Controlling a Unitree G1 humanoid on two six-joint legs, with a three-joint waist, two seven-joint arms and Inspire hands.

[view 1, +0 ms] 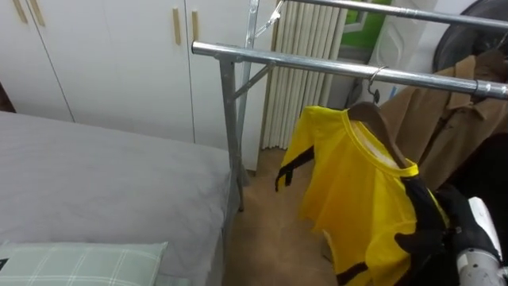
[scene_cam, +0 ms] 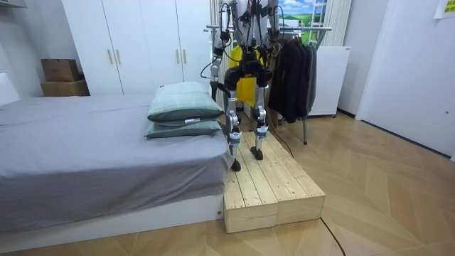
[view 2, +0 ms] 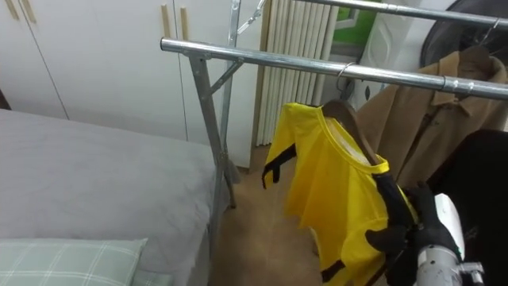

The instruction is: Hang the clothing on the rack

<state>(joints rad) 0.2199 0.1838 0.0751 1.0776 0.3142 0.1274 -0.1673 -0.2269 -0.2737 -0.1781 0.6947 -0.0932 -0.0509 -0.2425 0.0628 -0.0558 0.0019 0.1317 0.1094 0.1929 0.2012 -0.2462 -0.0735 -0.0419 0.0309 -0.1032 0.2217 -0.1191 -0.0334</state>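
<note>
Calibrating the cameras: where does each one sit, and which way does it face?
Left eye view: on the head, looking down at the rail and yellow shirt; right forearm at lower right.
Right eye view: beside it, same scene; right hand at the shirt.
Room view: behind the robot, facing its whole back, on a wooden platform beside the bed.
All three share rail and shirt.

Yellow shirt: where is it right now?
The shirt hangs right of centre in the eye views, on a hanger hooked over the near rail, just left of the tan coat; the right hand is at its lower right edge.
</note>
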